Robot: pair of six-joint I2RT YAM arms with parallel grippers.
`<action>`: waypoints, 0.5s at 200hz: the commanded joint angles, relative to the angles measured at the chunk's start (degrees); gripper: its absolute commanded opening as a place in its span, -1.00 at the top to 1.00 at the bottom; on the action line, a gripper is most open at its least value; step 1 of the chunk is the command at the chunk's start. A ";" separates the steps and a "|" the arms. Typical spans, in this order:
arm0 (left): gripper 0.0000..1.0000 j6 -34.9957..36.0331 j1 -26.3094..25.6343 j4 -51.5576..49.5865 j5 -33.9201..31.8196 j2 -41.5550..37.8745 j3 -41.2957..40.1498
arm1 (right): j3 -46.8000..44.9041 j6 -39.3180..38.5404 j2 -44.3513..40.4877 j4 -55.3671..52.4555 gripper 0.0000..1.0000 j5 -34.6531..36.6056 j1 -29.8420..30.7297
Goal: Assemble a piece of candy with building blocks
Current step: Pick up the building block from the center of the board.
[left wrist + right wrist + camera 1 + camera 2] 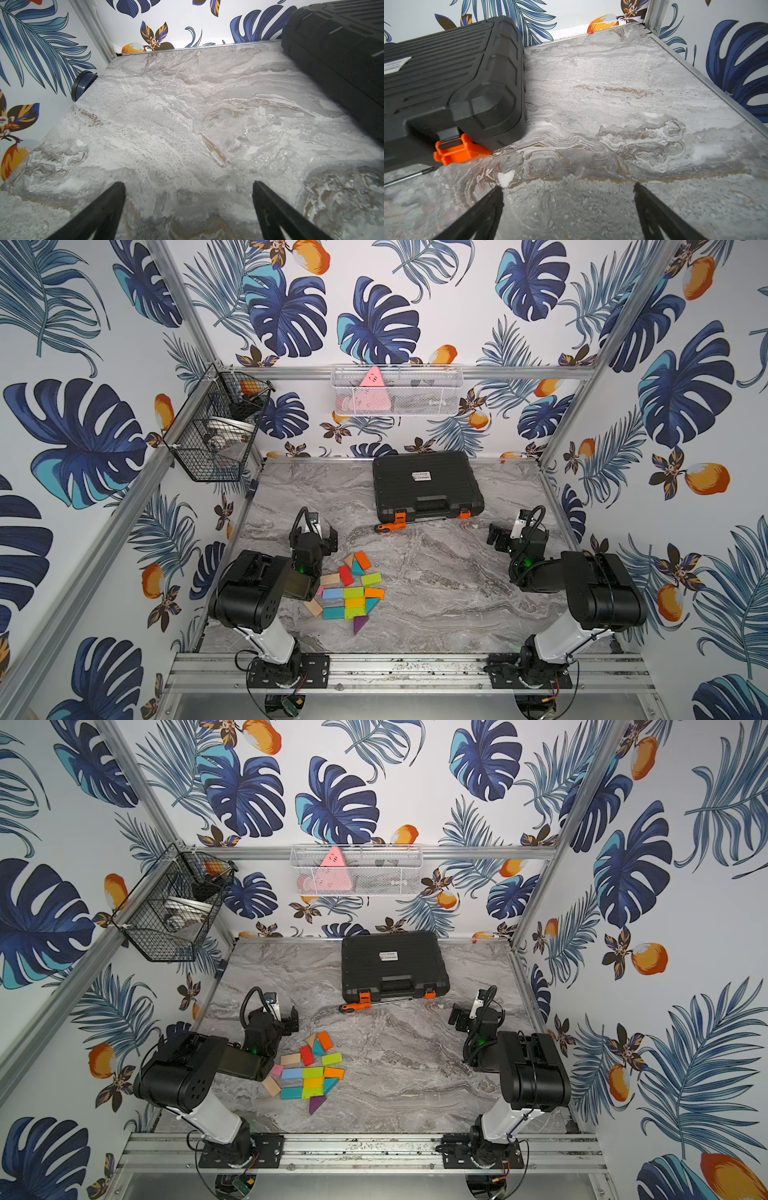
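- Left gripper (188,185): released, black fingers spread wide with only bare stone between them, holding nothing. In both top views it hangs just beyond the far edge of the block cluster, not over it.
- Right gripper (568,187): likewise released and empty. It sits well apart from the blocks, near the orange-latched corner of the black ribbed plastic tool case (426,485).
- Building blocks (353,592): small painted wooden pieces lying flat on the grey marble-pattern tabletop (436,593), close beside the left arm.
  - Several touch edge to edge in the middle of the cluster.
  - The orange rectangular block (363,561) and red rectangular block (345,575) lie on the far side.
  - The purple triangular block (360,623) lies at the near edge.
  - The plain wood block (313,607) lies tilted beside the left arm.
  - Neither wrist view shows any block.
- Orange-handled screwdriver (388,527): lies in front of the case and is no part of the job.
- Step in hand, as judged: the opening reach. No candy outline, a body with a triangle at each end, reads clearly yet.
- Next move, as judged:
  - The left arm is nearest, so it should draw back over the cluster and descend on an outlying piece.
  - The purple triangle offers free sides.
  - The packed centre leaves little room for fingers.
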 commanded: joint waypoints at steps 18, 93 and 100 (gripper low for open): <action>-0.98 -0.05 -0.68 3.42 -4.51 -0.21 -0.59 | 0.24 0.19 -0.06 1.49 -1.00 -0.98 -0.20; -0.98 -7.35 -7.20 -15.36 -11.93 -28.40 -0.58 | 1.78 -0.18 -17.93 -12.69 -1.00 5.84 4.52; -0.98 -11.27 -7.25 -20.55 -10.30 -31.74 0.56 | 2.34 3.40 -20.27 -14.19 -1.00 3.99 4.54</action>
